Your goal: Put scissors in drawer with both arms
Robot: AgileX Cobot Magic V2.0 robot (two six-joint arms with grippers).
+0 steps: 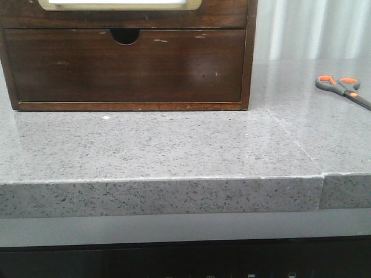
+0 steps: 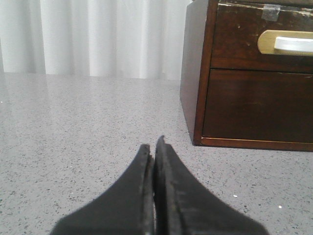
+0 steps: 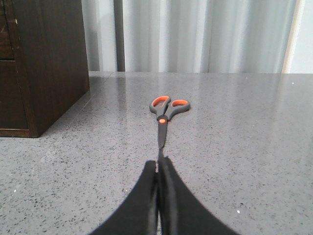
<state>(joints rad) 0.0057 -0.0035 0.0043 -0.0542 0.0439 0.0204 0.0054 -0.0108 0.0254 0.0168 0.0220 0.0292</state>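
Observation:
The scissors (image 1: 342, 88) lie flat on the grey stone counter to the right of the wooden cabinet, blades shut. In the right wrist view the scissors (image 3: 165, 110) point their blade tip at my right gripper (image 3: 159, 161), which is shut and empty just short of the tip. The drawer (image 1: 220, 14) with the white, cream-rimmed panel is the cabinet's upper one and is shut. It also shows in the left wrist view (image 2: 288, 43). My left gripper (image 2: 154, 147) is shut and empty, low over the counter to the left of the cabinet. Neither gripper shows in the front view.
The dark wooden cabinet (image 1: 127, 63) stands at the back left; its lower plain drawer with a finger notch (image 1: 124, 36) is shut. The counter's front edge (image 1: 162, 197) drops off near the camera. A seam (image 1: 293, 136) runs through the counter. Pale curtains hang behind.

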